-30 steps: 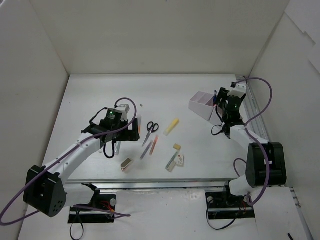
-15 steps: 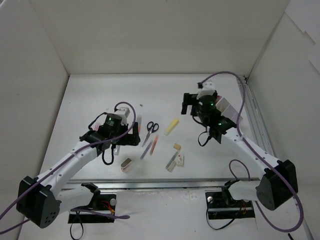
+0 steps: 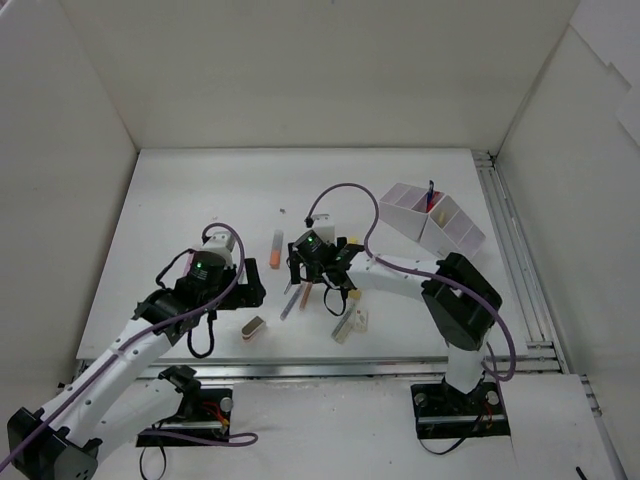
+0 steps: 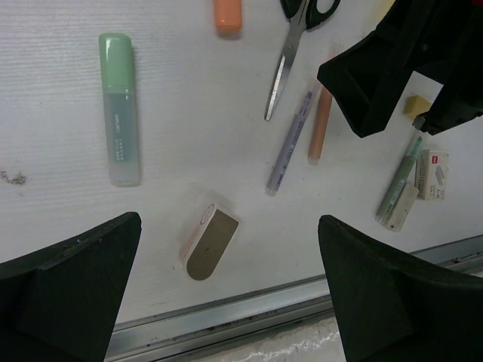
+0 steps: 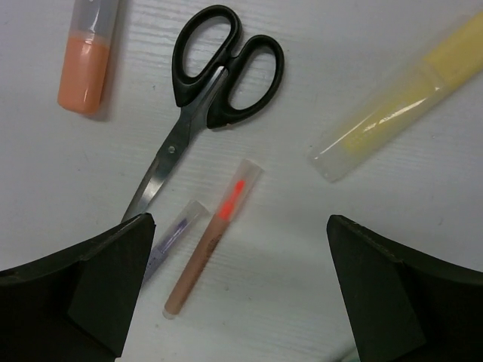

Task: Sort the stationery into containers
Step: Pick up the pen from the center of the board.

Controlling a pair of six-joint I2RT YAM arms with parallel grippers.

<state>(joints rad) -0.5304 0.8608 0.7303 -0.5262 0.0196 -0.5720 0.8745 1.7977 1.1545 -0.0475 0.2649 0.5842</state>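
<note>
My right gripper is open and empty, low over the black-handled scissors, a thin orange pen and a purple pen. An orange marker and a yellow marker lie to either side. My left gripper is open and empty above a small felt-topped eraser block, with a pale-green marker to its left. The white divided tray stands at the far right with a pen upright in it.
A green marker, a small white box and a beige eraser lie near the front right of the pile. The table's metal front rail runs just below the block. White walls enclose the table.
My right arm has swung from the tray leftward to the scissors and pens, leaving a pen in the tray. My left arm has drawn back toward the near edge.
</note>
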